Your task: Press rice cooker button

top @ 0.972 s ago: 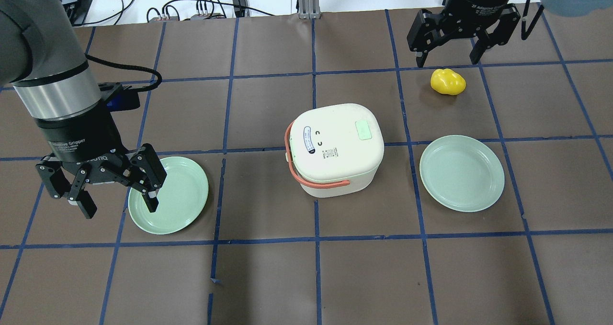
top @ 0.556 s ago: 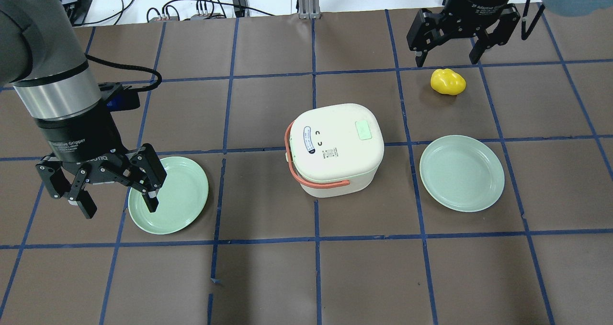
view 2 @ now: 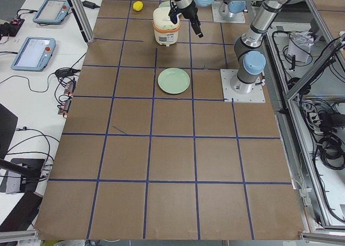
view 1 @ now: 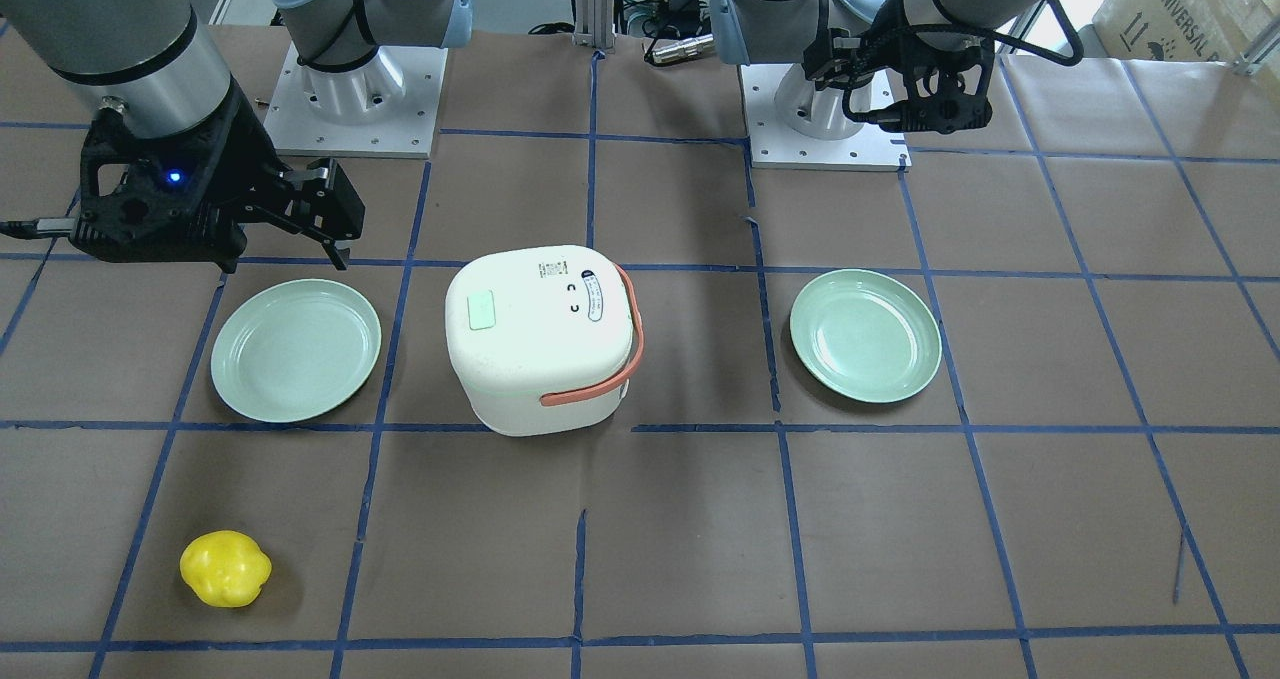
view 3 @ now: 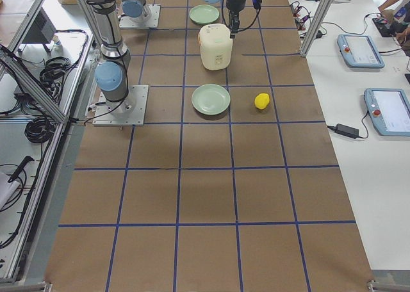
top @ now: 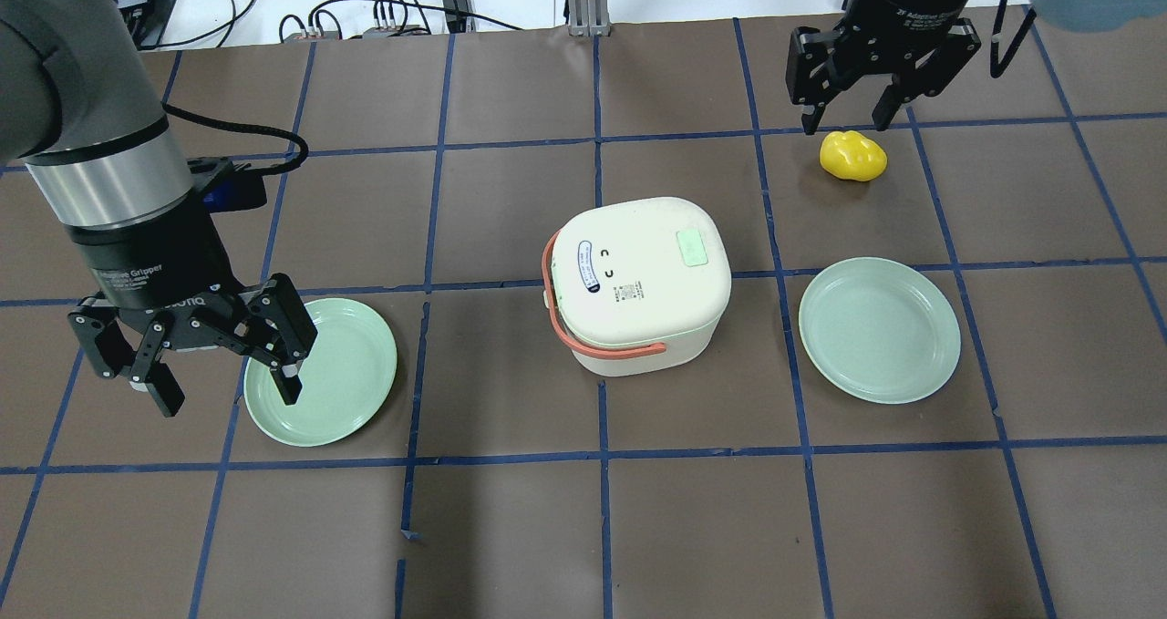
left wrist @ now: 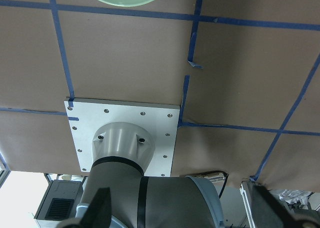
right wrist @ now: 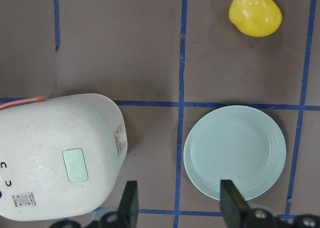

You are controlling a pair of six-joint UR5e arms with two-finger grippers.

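We count 1 rice cooker (top: pixel 638 282), 2 plates (left plate (top: pixel 342 377), right plate (top: pixel 880 329)), 1 yellow fruit (top: pixel 852 156); left gripper (top: pixel 228 397) and right gripper (top: pixel 843 125) both spread.

In the overhead view the left pincer (top: pixel 228 397) covers the left rim of the left plate (top: pixel 346 373); the left wrist view clips the same plate at its top edge. The right wrist view cuts the rice cooker (right wrist: pixel 55 158) off at its left edge, and the right pincer (right wrist: pixel 178 188) shows only two fingertips (right wrist: pixel 131 203) at the bottom edge. From the left end, the yellow object (view 2: pixel 138 6) is too small to identify.
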